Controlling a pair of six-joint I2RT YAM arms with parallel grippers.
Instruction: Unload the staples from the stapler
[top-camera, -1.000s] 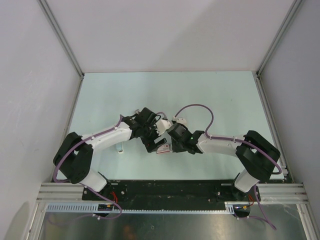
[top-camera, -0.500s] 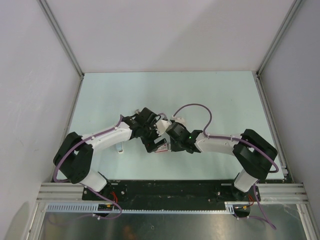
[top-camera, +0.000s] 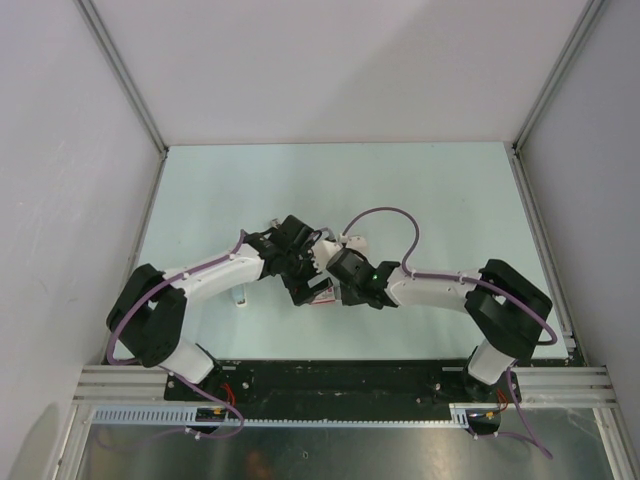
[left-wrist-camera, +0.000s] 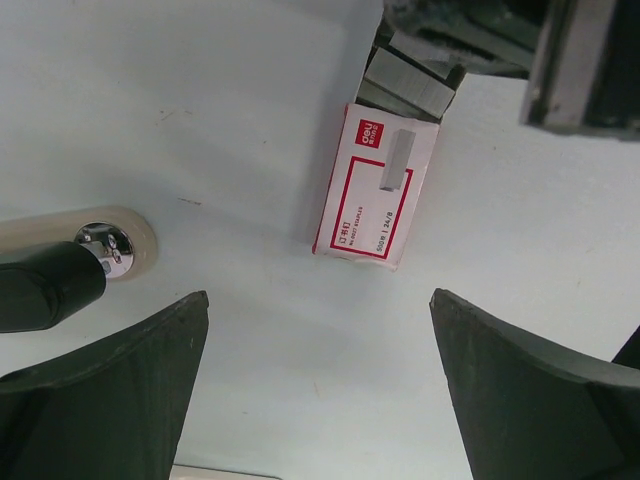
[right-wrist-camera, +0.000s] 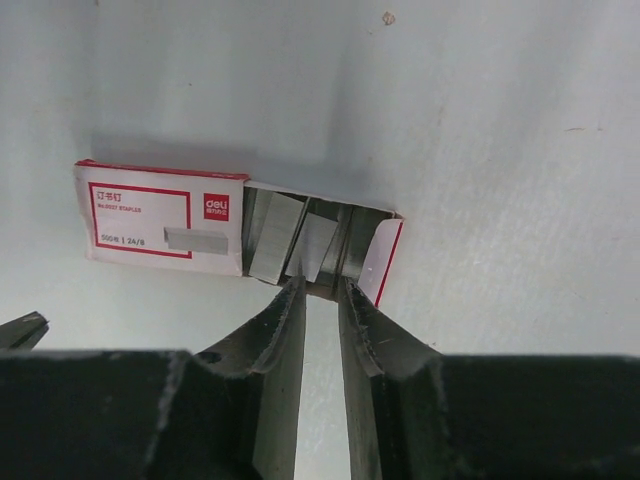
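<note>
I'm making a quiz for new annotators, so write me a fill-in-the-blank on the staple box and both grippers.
The staple box is white and ____.
Strips of ____ show inside it.
The left gripper, fingers far apart, is ____.
The right gripper has its fingertips at the box's ____ end.
Missing: red; staples; open; open.

Overhead; wrist close-ups, common staple box (left-wrist-camera: 372, 190)

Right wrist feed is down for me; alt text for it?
A red-and-white staple box lies flat on the pale table, its right end open on silvery staple strips. The right gripper reaches in from below, jaws nearly together at that opening; whether they pinch a strip is unclear.
</note>
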